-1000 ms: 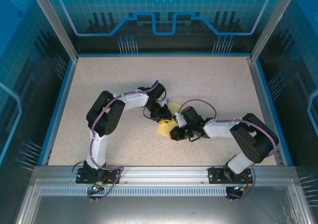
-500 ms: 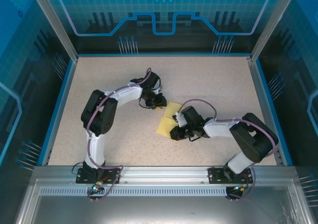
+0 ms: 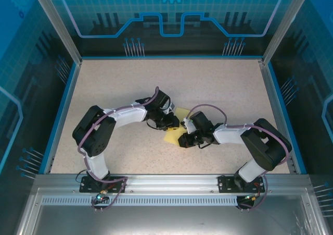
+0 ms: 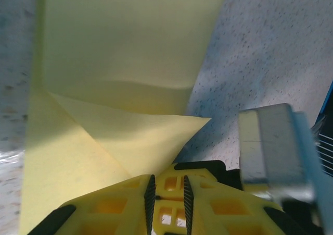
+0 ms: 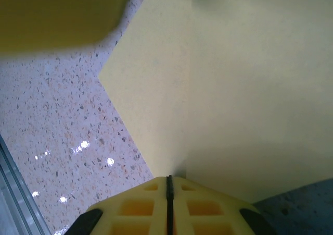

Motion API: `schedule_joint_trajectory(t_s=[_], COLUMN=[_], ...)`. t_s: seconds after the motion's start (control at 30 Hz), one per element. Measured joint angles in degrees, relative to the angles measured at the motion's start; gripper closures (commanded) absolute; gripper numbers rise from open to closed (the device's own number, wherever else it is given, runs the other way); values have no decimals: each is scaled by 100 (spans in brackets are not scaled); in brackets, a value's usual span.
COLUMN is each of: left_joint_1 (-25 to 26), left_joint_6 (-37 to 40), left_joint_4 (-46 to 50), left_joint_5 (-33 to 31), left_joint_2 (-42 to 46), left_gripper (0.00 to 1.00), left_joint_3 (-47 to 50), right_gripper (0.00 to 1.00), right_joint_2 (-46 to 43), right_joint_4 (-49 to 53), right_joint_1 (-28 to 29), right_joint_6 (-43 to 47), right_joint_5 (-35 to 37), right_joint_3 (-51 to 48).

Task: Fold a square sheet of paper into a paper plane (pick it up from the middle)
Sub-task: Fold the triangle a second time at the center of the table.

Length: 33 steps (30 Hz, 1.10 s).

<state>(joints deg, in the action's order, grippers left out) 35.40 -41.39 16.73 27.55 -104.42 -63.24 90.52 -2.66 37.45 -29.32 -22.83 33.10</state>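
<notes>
The square sheet of paper [image 3: 171, 137], one corner folded over, lay on the table [image 3: 234, 89], mostly hidden under both wrists. The right gripper [image 5: 168, 179] had its jaws pressed together at the sheet's edge. The left gripper [image 4: 167, 182] had its jaws a slit apart at the folded flap, perhaps pinching it; I could not tell.

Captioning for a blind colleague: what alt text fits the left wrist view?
A pale-yellow paper sheet with a triangular flap folded over lies on the speckled table, just ahead of the left gripper, whose yellow fingers stand slightly apart.

Black-and-white arms [image 3: 122, 115], purple looping cables [image 3: 208, 107], yellow claw fingers [image 4: 122, 203] (black ribbed pads)
</notes>
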Motion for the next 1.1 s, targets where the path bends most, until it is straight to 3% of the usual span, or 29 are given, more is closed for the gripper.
schedule_joint_trajectory(t_s=[0.37, 1.1], left_joint_1=[175, -212], left_joint_6=[-699, -597], left_joint_4=[-1086, -684], left_joint_5=[232, -33], left_joint_2=[-476, -796], left_gripper=[78, 78], left_joint_3=[531, -44], right_gripper=[91, 92], right_joint_2=[-85, -103], right_joint_4=[175, 151], right_joint_1=[-9, -13], right_joint_6=[0, 37], right_joint_5=[4, 4], right_joint_3=[-4, -44])
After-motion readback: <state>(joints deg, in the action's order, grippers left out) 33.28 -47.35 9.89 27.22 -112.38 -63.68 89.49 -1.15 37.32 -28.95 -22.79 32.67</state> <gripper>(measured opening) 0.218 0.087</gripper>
